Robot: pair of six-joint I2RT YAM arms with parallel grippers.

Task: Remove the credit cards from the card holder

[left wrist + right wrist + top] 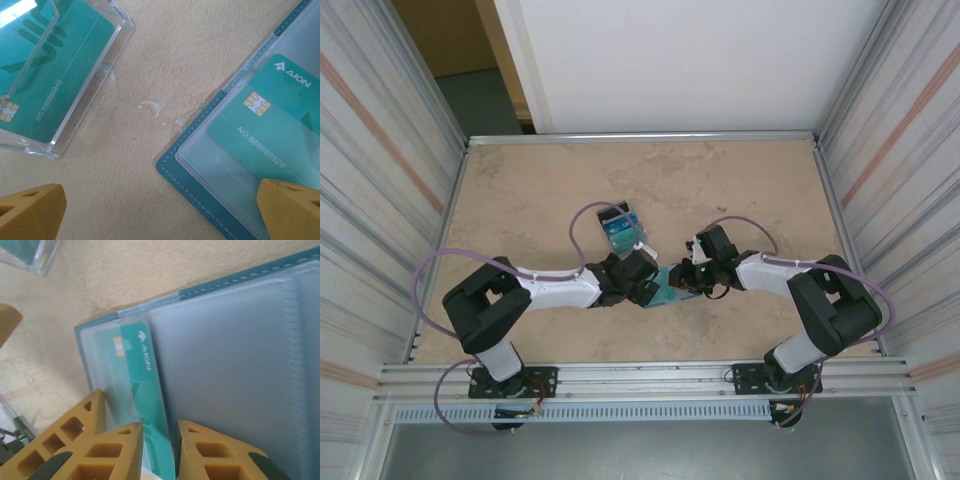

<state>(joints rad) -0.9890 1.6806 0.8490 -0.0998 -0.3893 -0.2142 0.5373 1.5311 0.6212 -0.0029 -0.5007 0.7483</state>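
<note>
The sandy table (540, 190) sits between ribbed metal walls (380, 150); the teal-blue folding card holder (240, 365) lies open on it, a teal-green plastic card (142, 355) poking out. The left gripper (160, 210) is wide open; I cannot tell if the right gripper (159, 450) pinches that card.

Bright, even, soft light from above. Faint, short shadows on the table (520, 190). White glare along the edge of the clear case (95, 85). Crisp print on the green card (265, 130) from the left wrist; softer, hazy focus from the right wrist, yellow fingertips (120, 455) blurred up close.
</note>
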